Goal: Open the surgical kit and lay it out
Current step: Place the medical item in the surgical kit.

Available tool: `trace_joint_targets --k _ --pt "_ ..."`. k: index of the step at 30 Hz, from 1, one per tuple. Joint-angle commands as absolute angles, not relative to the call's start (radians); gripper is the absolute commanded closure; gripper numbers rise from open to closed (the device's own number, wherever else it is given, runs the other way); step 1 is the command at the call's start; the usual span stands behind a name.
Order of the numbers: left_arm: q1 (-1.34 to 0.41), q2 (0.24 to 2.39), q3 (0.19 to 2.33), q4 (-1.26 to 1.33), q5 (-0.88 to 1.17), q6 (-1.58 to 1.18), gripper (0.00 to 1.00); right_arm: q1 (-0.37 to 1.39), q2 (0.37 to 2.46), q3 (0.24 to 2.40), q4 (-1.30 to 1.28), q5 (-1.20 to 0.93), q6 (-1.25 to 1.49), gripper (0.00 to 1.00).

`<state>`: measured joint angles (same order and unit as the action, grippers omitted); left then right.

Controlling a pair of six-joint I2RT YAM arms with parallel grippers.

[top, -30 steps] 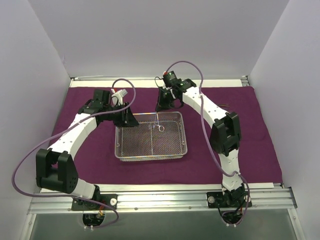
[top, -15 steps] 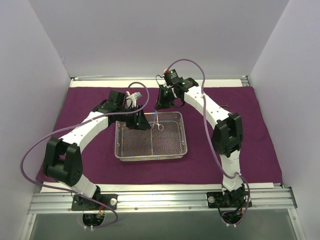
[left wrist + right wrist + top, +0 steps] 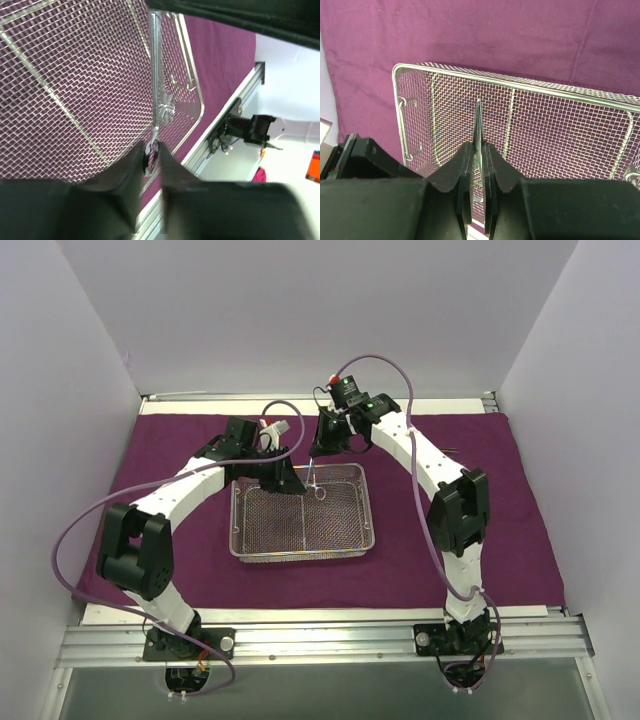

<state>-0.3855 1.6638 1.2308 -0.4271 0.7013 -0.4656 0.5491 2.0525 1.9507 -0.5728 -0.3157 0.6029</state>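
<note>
Over the far part of the wire-mesh tray [image 3: 240, 530], which sits on the purple cloth [image 3: 500, 500], the right gripper [image 3: 479, 147] is clenched on 1 scissor-like instrument [image 3: 478, 120]. The left gripper [image 3: 151, 156] has its 2 fingers [image 3: 131, 180] closely flanking the ring end; I cannot tell if they pinch it.

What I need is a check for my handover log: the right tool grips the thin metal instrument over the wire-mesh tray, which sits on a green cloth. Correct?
Not quite. The cloth is dark purple, not green; the top external view shows it. The rest stands: the right tool grips the thin metal instrument over the wire-mesh tray, which sits on that cloth.
</note>
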Motion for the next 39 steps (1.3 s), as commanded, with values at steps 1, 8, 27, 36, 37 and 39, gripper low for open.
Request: trace_joint_targets --k 1,8,27,36,37,39 --pt "-0.393 1.672 1.279 -0.354 0.752 -0.471 0.80 0.545 1.987 1.967 -0.589 -0.336 0.612 1.00" --pt "-0.396 1.657 1.270 -0.362 0.736 -0.460 0.98 0.543 1.996 1.971 -0.587 -0.361 0.624 0.70" --pt "-0.394 1.667 1.321 -0.337 0.704 -0.502 0.98 0.568 2.037 1.997 -0.652 -0.383 0.606 0.67" --pt "-0.388 1.683 1.335 -0.345 0.695 -0.511 0.98 0.578 2.052 2.010 -0.666 -0.393 0.600 0.83" --pt "-0.388 1.684 1.338 -0.347 0.695 -0.511 0.98 0.578 2.054 2.010 -0.667 -0.394 0.600 0.88" --pt "-0.388 1.686 1.341 -0.351 0.696 -0.508 0.98 0.578 2.056 2.013 -0.667 -0.394 0.600 0.92"
